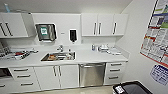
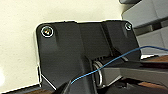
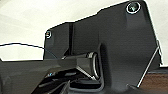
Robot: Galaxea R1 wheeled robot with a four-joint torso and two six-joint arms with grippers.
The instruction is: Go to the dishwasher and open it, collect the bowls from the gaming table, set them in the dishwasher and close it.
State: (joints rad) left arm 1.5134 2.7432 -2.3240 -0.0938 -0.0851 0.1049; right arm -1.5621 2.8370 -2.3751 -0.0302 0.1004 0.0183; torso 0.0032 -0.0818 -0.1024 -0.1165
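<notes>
The dishwasher (image 1: 91, 74) stands shut in the head view, a grey stainless-steel front with a bar handle along its top, built under the white counter (image 1: 95, 58) right of the sink. It lies ahead of me and a little to the right. Both wrist views show the robot's own dark plate and bar against the pale floor, and the fingers cannot be made out there.
A steel sink (image 1: 58, 56) with a tap is set in the counter, with a dish rack (image 1: 15, 53) at the left. White cabinets (image 1: 105, 24) hang above. A wall with posters (image 1: 156, 40) closes the right side. A dark bin (image 1: 131, 88) stands at the lower right.
</notes>
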